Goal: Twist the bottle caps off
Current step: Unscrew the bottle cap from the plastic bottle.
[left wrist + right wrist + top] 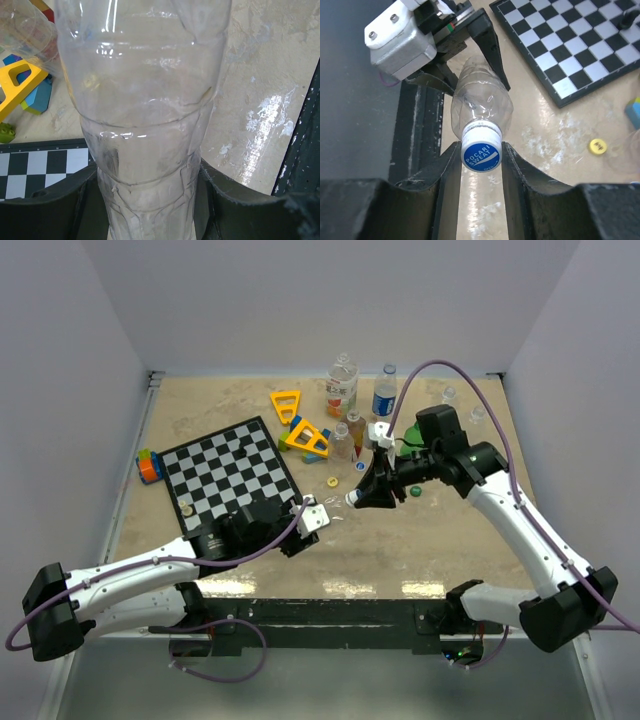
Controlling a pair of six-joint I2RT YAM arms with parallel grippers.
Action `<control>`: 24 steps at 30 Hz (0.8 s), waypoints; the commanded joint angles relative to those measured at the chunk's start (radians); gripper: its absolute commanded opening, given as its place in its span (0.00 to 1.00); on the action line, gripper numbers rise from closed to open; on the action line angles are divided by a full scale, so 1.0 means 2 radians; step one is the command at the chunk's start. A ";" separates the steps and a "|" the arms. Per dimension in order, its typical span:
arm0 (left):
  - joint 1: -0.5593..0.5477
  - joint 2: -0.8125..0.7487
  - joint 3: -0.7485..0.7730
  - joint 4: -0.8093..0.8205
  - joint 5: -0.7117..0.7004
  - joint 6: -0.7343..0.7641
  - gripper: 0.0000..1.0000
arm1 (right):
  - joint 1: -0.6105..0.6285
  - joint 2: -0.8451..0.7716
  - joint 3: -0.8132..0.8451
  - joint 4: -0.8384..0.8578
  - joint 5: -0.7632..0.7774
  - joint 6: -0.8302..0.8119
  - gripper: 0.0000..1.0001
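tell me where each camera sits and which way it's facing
top external: above and behind the arm bases, looking down over the table; both arms show, left tool and right tool.
left wrist: on the left arm, looking along its fingers at the clear bottle clamped between them, checkerboard at lower left.
right wrist: on the right arm, looking along its fingers past the cap toward the left tool.
shared: both wrist views show the same bottle from opposite ends.
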 commanded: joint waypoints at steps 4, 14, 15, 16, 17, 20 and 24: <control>0.003 -0.005 0.021 0.023 0.011 -0.004 0.00 | 0.024 0.005 0.069 -0.148 -0.019 -0.345 0.00; 0.003 -0.004 0.020 0.024 0.014 -0.002 0.00 | 0.040 -0.038 0.037 -0.148 0.062 -0.661 0.00; 0.003 -0.004 0.019 0.024 0.014 -0.002 0.00 | 0.041 -0.039 0.035 -0.148 0.071 -0.682 0.00; 0.003 -0.004 0.019 0.024 0.014 -0.001 0.00 | 0.041 -0.039 0.037 -0.149 0.075 -0.691 0.00; 0.003 -0.003 0.020 0.024 0.026 -0.001 0.00 | 0.041 -0.037 0.038 -0.148 0.080 -0.698 0.00; 0.003 -0.003 0.018 0.026 0.029 0.001 0.00 | 0.041 -0.046 0.035 -0.149 0.086 -0.726 0.00; 0.003 -0.003 0.018 0.026 0.024 0.002 0.00 | 0.042 -0.062 0.031 -0.149 0.080 -0.723 0.00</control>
